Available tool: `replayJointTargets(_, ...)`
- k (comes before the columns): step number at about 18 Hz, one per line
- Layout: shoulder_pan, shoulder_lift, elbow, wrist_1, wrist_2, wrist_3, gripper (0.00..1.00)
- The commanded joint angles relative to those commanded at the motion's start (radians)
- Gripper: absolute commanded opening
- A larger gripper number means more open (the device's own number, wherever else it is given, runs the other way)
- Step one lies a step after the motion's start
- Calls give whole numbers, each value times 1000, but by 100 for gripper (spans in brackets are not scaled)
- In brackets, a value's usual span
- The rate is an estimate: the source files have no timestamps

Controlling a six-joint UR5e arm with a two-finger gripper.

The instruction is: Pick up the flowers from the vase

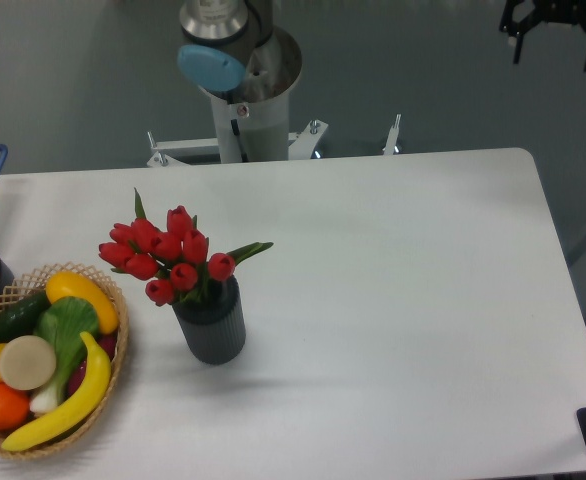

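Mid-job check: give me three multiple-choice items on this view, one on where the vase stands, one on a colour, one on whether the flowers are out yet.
1. The vase stands
A. inside the wicker basket
B. on the table, right of the wicker basket
C. at the table's right edge

2. The flowers are
A. yellow
B. white
C. red

3. The flowers are
A. upright in the vase
B. lying on the table
C. held by the gripper

Answers:
1 B: the vase sits on the white table, just right of the wicker basket.
2 C: every bud is red.
3 A: the stems run down into the vase; the open gripper is in view at the top right, away from the flowers.
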Motion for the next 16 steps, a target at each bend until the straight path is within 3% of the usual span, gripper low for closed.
replayJointTargets(5,-47,6,-34,-6,-27,-5,100)
replayJointTargets(7,-54,15,-102,5,-82,-6,100)
replayJointTargets(10,-57,28,-193,61,-306,-17,100)
replayJointTargets(12,-64,55,-245,71,-403,-131,100)
replayJointTargets(16,-149,49,-258,77,-550,-291,100)
